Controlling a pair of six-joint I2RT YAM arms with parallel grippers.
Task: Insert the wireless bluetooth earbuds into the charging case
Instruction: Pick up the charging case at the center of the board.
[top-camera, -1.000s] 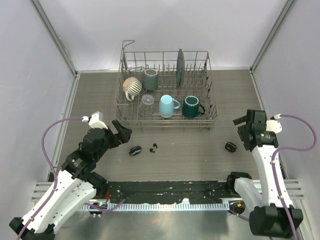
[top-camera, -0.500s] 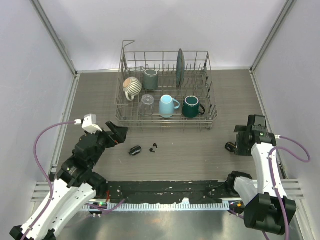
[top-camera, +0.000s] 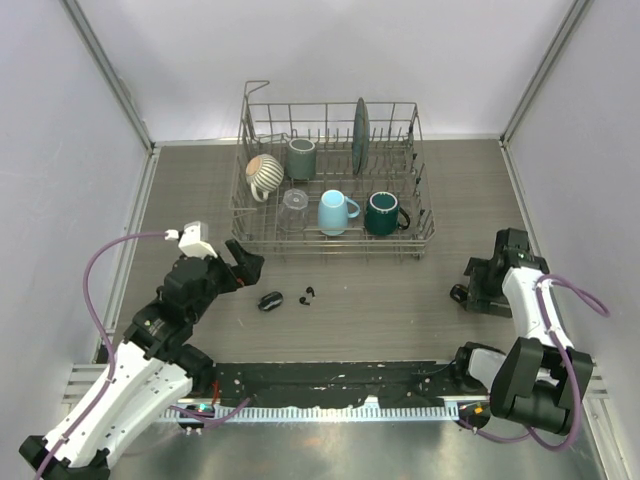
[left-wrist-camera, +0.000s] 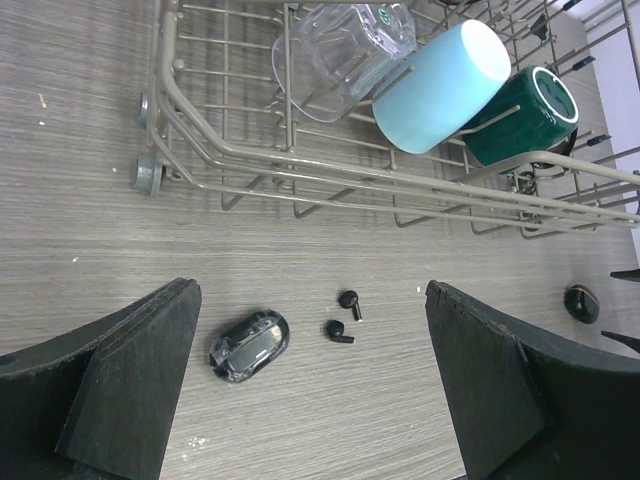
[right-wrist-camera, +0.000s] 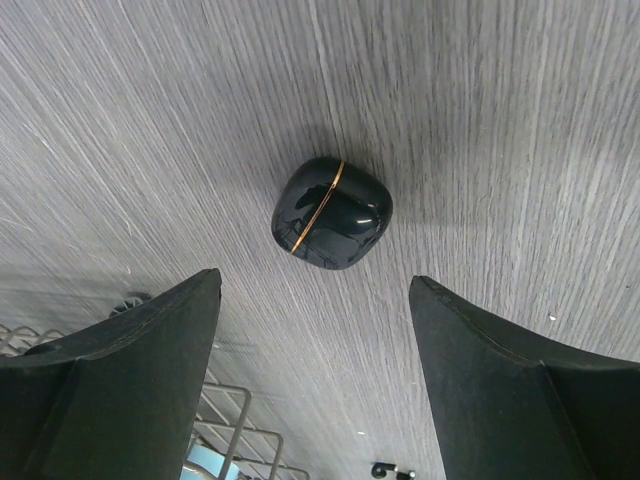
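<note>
Two tiny black earbuds (left-wrist-camera: 349, 300) (left-wrist-camera: 337, 331) lie on the wood table, just right of a translucent dark oval case (left-wrist-camera: 250, 345). In the top view the buds (top-camera: 306, 295) and that case (top-camera: 270, 300) lie in front of the dish rack. My left gripper (left-wrist-camera: 310, 335) (top-camera: 241, 266) is open and empty, hovering to their left. A glossy black case with a gold seam (right-wrist-camera: 332, 212) (top-camera: 457, 294) lies closed at the right. My right gripper (right-wrist-camera: 315, 290) (top-camera: 472, 287) is open and empty, close over it. Any other earbuds are hidden.
A wire dish rack (top-camera: 335, 245) stands behind the buds, holding a light-blue mug (top-camera: 336, 212), a dark green mug (top-camera: 384, 213), a clear glass (top-camera: 294, 201), a striped mug, a grey cup and a plate. Its front rail (left-wrist-camera: 300, 175) is near the left gripper.
My right gripper has come down and left to the black gold-seamed case. My left arm swayed left and returned, its gripper staying open. The buds and cases have not moved.
</note>
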